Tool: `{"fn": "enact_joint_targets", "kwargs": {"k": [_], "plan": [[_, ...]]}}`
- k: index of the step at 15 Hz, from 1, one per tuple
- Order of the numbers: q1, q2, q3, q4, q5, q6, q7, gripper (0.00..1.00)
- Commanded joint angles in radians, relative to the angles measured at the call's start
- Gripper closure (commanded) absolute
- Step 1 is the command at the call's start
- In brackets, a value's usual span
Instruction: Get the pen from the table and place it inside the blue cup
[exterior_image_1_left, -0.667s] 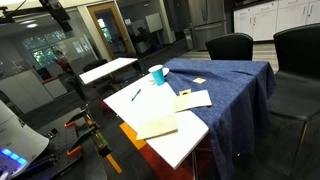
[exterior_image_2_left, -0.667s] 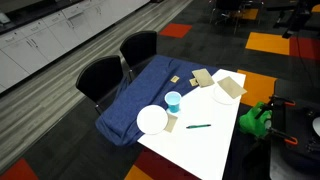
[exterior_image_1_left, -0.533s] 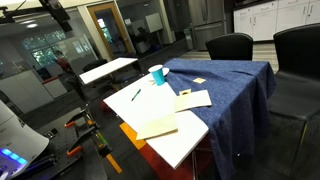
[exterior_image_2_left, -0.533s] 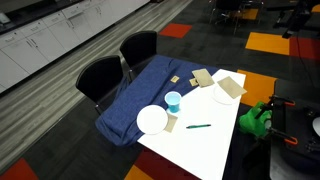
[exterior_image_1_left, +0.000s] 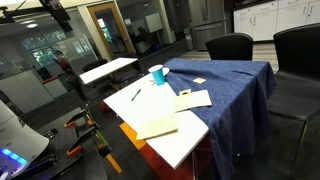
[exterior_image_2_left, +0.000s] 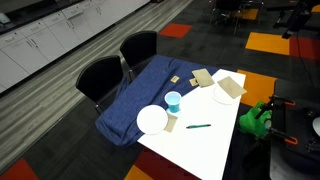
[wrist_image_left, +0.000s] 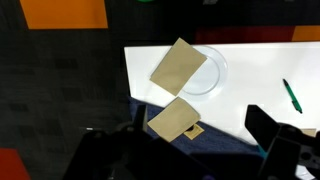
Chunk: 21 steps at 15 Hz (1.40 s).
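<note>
Lying on the white part of the worktop (exterior_image_2_left: 205, 150), the pen (exterior_image_2_left: 198, 126) is near the blue cup (exterior_image_2_left: 173, 100) but not touching it. In the wrist view the claw (wrist_image_left: 188, 150) hangs above, jaws apart and empty.

Far off and high in both exterior views, facing the table (exterior_image_2_left: 215, 150) from opposite ends; at the wrist, nearer, looking down on it.

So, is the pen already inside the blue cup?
No, in an exterior view the pen lies flat on the white top of the table, clearly apart from the blue cup.
</note>
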Motion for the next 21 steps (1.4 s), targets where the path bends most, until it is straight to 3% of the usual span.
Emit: {"fn": "enact_joint_targets", "kwargs": {"k": [1,9,21], "plan": [[0.043,0.031,0.022,-0.011,0.018,0.026,0.006,0.00],[0.186,0.111,0.089,-0.087,0.075,0.148,-0.002,0.00],[0.355,0.464,0.220,-0.043,0.172,0.371,0.002,0.00]]}}
